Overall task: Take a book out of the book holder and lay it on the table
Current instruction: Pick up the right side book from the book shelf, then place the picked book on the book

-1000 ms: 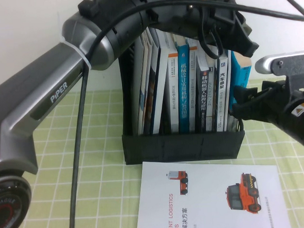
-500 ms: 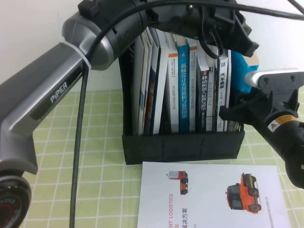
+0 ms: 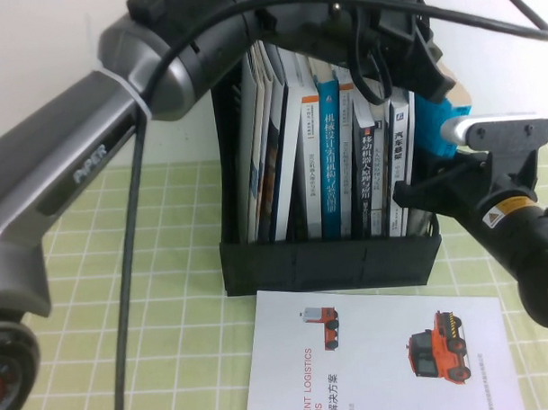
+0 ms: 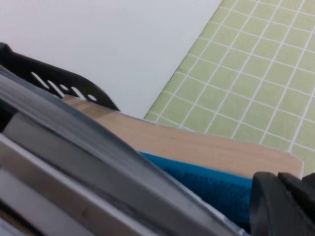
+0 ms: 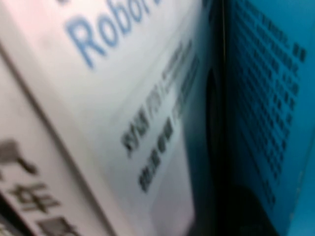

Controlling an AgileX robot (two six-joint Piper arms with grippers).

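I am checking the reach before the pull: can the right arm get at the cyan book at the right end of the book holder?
Probably yes: the right pincer is already at the book holder beside the cyan book, though the left pincer crowds from above.

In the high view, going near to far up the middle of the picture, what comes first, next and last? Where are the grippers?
White brochure → book holder front wall → upright books. Right gripper sits at the holder's right end by the cyan book; left gripper is above the books.
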